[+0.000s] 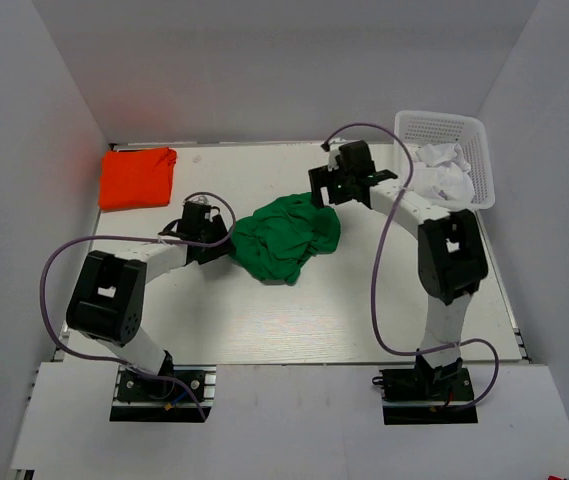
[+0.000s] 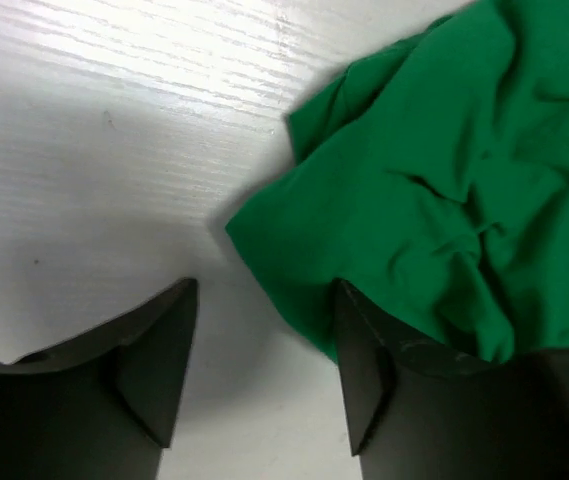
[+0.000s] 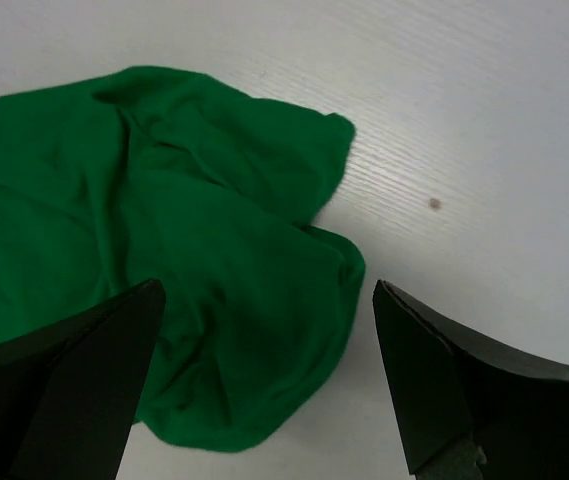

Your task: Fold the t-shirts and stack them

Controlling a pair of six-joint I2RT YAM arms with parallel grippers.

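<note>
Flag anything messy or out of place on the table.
The green t-shirt lies crumpled in a central heap, unfolded; the orange t-shirt sits folded at the far left corner. Nothing else stands out.

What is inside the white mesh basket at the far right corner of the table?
The basket holds crumpled white material; I cannot tell whether it is cloth or paper. Anything lying under that heap is covered and cannot be seen, and so is the basket's floor.
</note>
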